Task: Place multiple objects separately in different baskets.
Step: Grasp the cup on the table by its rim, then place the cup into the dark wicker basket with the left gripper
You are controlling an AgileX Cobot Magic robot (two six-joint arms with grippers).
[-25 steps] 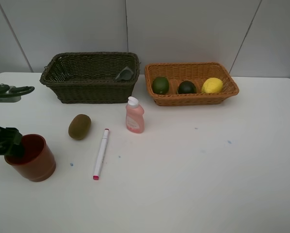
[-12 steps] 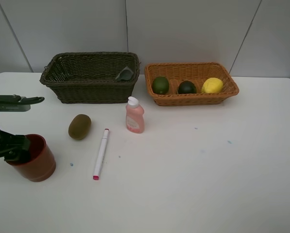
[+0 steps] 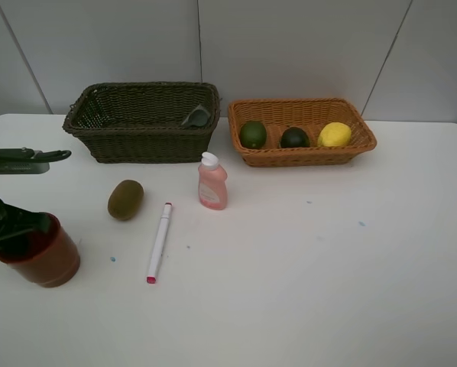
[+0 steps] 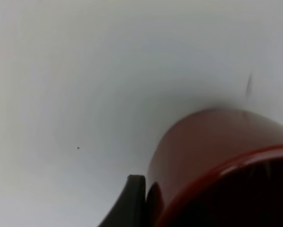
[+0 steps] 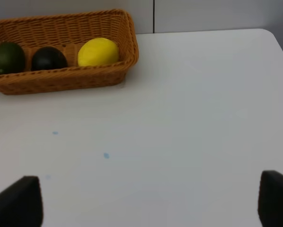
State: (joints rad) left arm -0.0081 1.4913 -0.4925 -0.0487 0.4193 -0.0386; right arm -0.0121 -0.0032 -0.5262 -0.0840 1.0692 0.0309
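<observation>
Plainly, the left hand is clenched on the rim of the red cup, at 8 o'clock on the desk. From the cup, the kiwi lies at 2 o'clock and the marker at 3 o'clock, with the pink bottle beyond. The dark basket at 11 o'clock holds the grey-green bottle. The tan basket at 1 o'clock holds a green fruit, a darker fruit and the lemon. The right hand is spread wide, grasping nothing.

Rough woven wicker: dark basket, tan basket; smooth plastic red cup; matt kiwi; smooth table.
</observation>
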